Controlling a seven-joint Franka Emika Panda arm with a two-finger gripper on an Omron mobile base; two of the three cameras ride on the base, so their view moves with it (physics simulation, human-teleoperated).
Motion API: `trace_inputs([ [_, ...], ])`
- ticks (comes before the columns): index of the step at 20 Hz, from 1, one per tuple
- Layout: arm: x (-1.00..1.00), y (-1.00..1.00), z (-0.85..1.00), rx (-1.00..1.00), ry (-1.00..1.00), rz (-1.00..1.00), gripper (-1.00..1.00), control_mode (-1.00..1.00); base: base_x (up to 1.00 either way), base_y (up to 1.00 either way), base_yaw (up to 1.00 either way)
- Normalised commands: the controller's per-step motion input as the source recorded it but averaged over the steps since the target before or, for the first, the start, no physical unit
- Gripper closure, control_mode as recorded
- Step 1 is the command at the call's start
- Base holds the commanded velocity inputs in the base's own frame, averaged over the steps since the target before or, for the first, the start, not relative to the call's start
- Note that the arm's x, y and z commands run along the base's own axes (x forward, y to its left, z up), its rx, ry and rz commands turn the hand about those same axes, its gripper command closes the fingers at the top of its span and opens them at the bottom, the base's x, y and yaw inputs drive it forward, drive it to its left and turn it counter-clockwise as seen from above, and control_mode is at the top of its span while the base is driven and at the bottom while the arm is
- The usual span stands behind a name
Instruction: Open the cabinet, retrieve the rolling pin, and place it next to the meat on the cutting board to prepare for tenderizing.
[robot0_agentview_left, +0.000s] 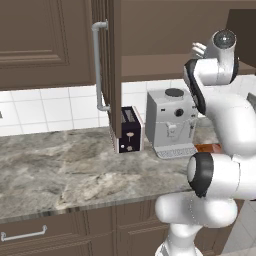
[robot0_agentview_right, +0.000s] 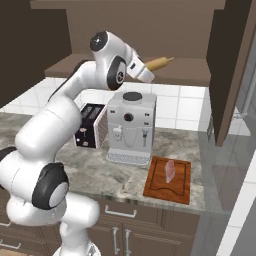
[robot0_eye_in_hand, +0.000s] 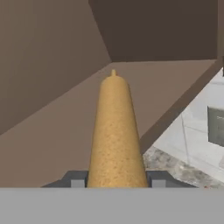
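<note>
Gripper (robot0_eye_in_hand: 117, 183) clamps the rolling pin (robot0_agentview_right: 156, 63) inside the open cabinet (robot0_agentview_right: 190, 70) — coffee machine (robot0_agentview_right: 131, 127) directly below.

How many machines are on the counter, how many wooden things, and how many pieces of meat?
Machines: 2, the toaster and the coffee machine.
Wooden things: 2, the rolling pin and the cutting board.
Meat: 1, the meat.
Total: 5.
</note>
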Motion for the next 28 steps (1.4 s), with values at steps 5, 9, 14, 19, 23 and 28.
trace_inputs([
  [5,-0.90,0.12,0.00,0.00,-0.03,-0.23,1.00,-1.00,0.00,0.00,0.00],
  [9,-0.76,0.14,0.00,0.02,0.00,-0.28,1.00,-1.00,0.00,0.00,0.00],
  [14,-0.64,0.10,0.00,0.04,0.02,-0.28,1.00,-1.00,0.00,0.00,0.00],
  [19,-0.46,0.01,-0.21,0.04,0.09,-0.18,1.00,-1.00,0.00,0.00,0.00],
  [23,-0.32,0.00,-0.41,0.02,0.08,-0.07,1.00,-1.00,0.00,0.00,0.00],
  [28,-0.19,0.00,-0.38,0.05,0.08,-0.03,1.00,-1.00,0.00,0.00,0.00],
])
